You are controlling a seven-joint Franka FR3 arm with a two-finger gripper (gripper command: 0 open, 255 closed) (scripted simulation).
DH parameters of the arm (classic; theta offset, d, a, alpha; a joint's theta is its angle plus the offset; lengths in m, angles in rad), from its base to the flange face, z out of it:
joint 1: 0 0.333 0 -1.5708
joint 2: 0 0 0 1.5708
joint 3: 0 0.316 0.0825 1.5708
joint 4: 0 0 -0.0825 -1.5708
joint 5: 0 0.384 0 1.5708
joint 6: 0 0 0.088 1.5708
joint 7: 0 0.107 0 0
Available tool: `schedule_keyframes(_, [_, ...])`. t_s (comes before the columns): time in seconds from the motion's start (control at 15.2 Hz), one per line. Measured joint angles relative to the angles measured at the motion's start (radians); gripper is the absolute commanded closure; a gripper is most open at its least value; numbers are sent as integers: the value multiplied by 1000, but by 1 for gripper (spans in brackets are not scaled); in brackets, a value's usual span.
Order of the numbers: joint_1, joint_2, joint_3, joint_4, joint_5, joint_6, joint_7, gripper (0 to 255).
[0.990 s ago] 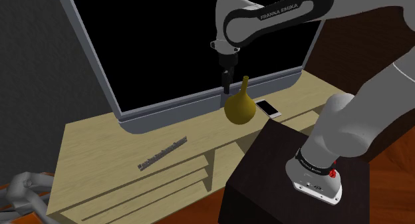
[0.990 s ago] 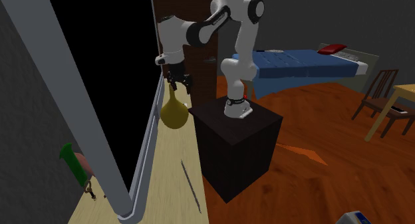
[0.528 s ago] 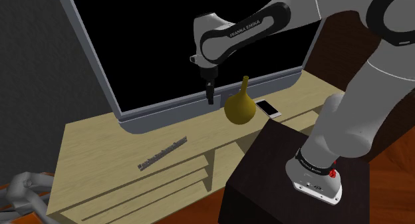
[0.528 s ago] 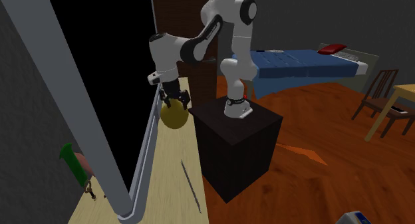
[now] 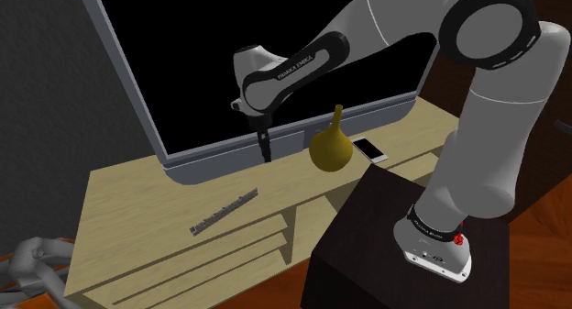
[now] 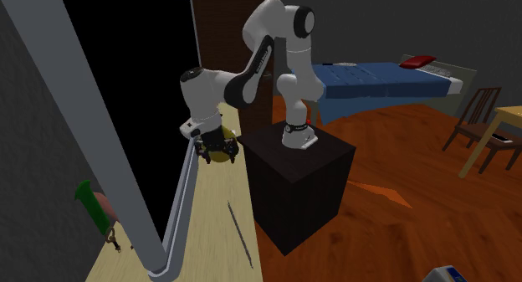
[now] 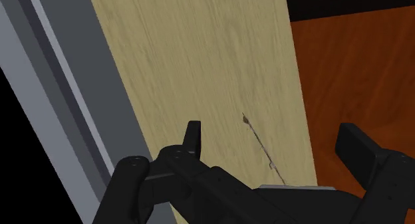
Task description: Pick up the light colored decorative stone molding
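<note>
A big black screen (image 5: 174, 69) in a grey frame stands on the pale, wood-grained desk (image 5: 119, 195). My jaws hang spread over the desk, near a smooth mustard gourd-shaped vase (image 5: 330, 148). The molding (image 5: 223, 212), a slim, notched grey strip, lies flat by the desk's front edge.

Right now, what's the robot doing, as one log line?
gripper: open, above table | molding: lying on table, not held | next: likely reach molding

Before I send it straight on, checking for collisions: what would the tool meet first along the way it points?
Most likely the bare wooden tabletop, close to one end of the thin molding. The open tool points down with nothing in between. Depth is unclear, so it might clip the molding.
</note>
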Motion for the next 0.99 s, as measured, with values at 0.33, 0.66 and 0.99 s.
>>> schedule_keyframes(0.33, [30,150,43,107,-4,36,-82,0])
schedule_keyframes(0.66, [70,304,87,248,-22,44,-147,0])
schedule_keyframes(0.99, [112,442,126,378,-49,43,-215,0])
